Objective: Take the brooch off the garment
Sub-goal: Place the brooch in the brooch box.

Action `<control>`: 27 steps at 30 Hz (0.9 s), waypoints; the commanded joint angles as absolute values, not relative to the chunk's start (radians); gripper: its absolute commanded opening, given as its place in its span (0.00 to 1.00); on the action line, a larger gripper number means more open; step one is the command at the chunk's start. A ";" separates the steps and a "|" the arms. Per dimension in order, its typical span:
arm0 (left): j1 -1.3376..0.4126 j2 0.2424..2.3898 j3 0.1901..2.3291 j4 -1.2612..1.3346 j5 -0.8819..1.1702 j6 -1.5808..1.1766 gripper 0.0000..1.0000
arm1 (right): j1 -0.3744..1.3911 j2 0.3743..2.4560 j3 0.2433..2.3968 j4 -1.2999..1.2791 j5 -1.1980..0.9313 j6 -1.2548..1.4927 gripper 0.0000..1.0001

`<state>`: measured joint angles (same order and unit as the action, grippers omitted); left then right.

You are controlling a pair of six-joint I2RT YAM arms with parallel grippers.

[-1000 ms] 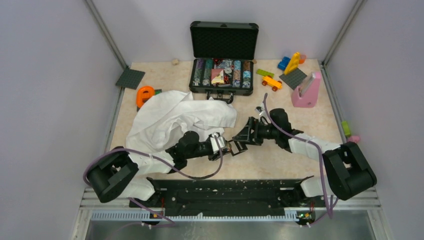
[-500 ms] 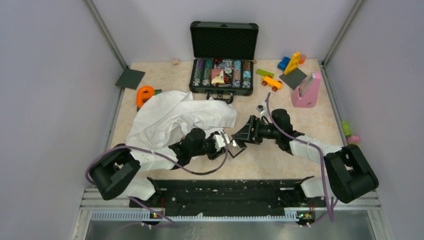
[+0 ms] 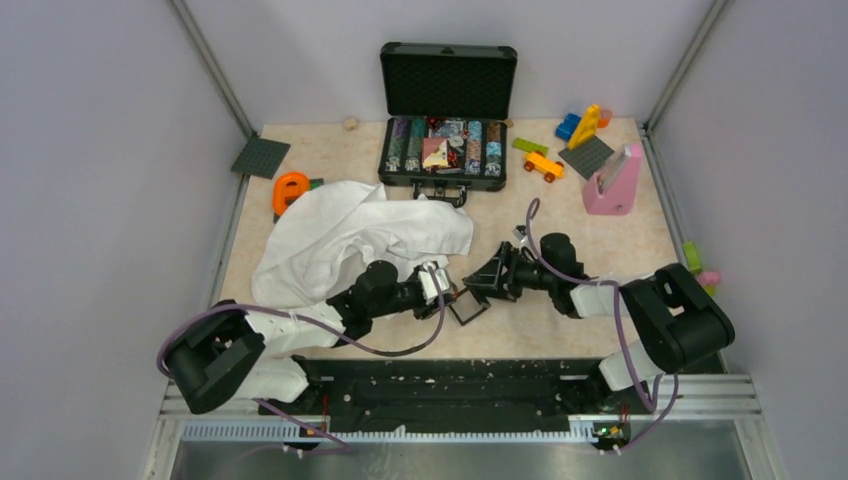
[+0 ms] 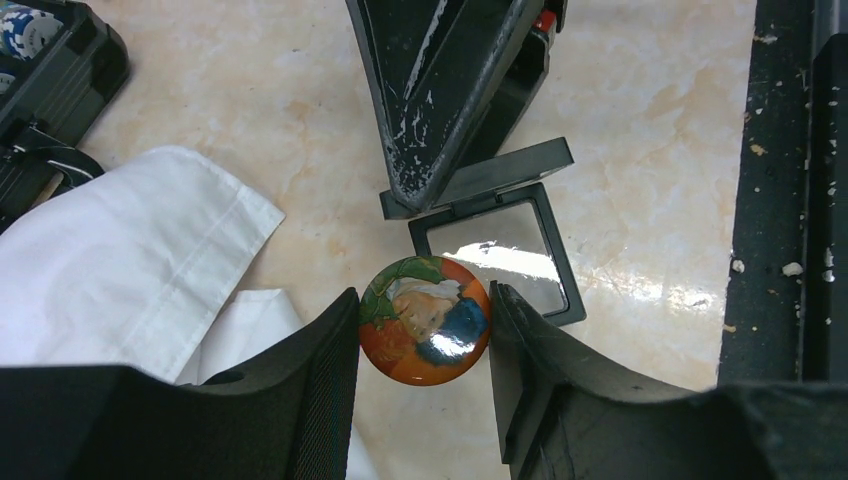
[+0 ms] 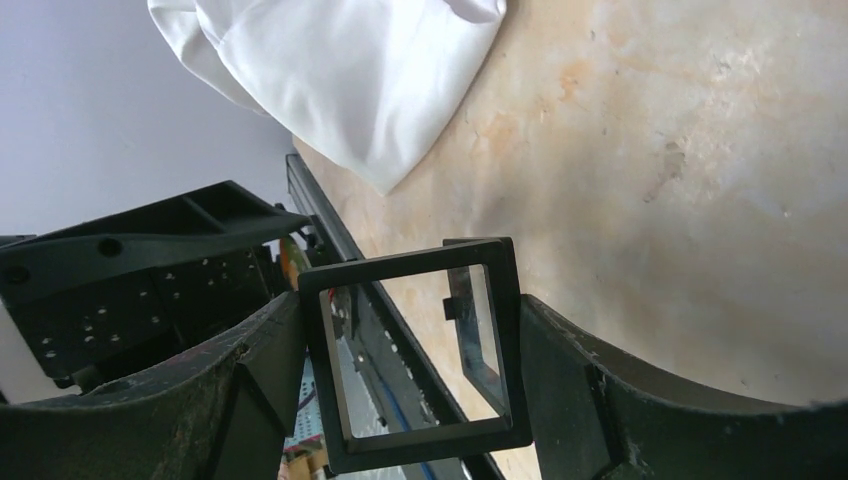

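The brooch point(image 4: 425, 322) is a round orange, green and blue painted button. My left gripper point(image 4: 425, 308) is shut on it, above the table beside a white sleeve of the shirt point(image 4: 130, 260). In the top view the left gripper point(image 3: 445, 283) sits at the shirt's point(image 3: 350, 240) near right edge. A black square frame case point(image 4: 497, 255) is held open in the air just past the brooch. My right gripper point(image 5: 412, 330) is shut on the edges of one black frame half point(image 5: 420, 263) and holds it tilted. In the top view the right gripper point(image 3: 487, 278) faces the left one over the case point(image 3: 468, 305).
An open black case of poker chips point(image 3: 445, 140) stands at the back. Toy bricks point(image 3: 560, 140) and a pink holder point(image 3: 613, 180) are at the back right. An orange tape dispenser point(image 3: 290, 190) and a grey baseplate point(image 3: 261, 157) are at the left. A black rail point(image 3: 460, 380) runs along the near edge.
The right arm has turned slightly, with its gripper still on the frame. The left gripper has shifted slightly, still holding the brooch by the frame case.
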<state>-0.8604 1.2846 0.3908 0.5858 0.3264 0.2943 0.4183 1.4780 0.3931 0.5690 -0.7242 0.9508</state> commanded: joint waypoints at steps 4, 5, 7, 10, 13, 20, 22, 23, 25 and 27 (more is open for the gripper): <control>-0.870 1.349 0.416 0.688 0.380 0.238 0.38 | 0.441 1.525 0.344 0.879 -0.715 1.079 0.39; -0.871 1.362 0.421 0.691 0.384 0.235 0.38 | 0.440 1.527 0.341 0.884 -0.714 1.083 0.39; -0.873 1.385 0.433 0.683 0.383 0.234 0.38 | 0.441 1.535 0.334 0.910 -0.712 1.093 0.39; -0.876 1.415 0.457 0.643 0.367 0.241 0.38 | 0.440 1.558 0.326 0.956 -0.712 1.109 0.39; -0.878 1.426 0.454 0.665 0.361 0.239 0.38 | 0.441 1.593 0.317 1.019 -0.721 1.132 0.39; -0.880 1.436 0.441 0.705 0.362 0.259 0.37 | 0.444 1.675 0.291 1.159 -0.732 1.183 0.38; -0.880 1.443 0.436 0.719 0.368 0.267 0.38 | 0.445 1.690 0.287 1.182 -0.731 1.191 0.38; -0.880 1.449 0.437 0.722 0.374 0.270 0.37 | 0.445 1.696 0.287 1.197 -0.731 1.194 0.38; -0.881 1.463 0.443 0.722 0.380 0.270 0.38 | 0.447 1.707 0.286 1.211 -0.733 1.199 0.38; -0.882 1.477 0.450 0.720 0.380 0.274 0.38 | 0.448 1.719 0.288 1.226 -0.735 1.202 0.38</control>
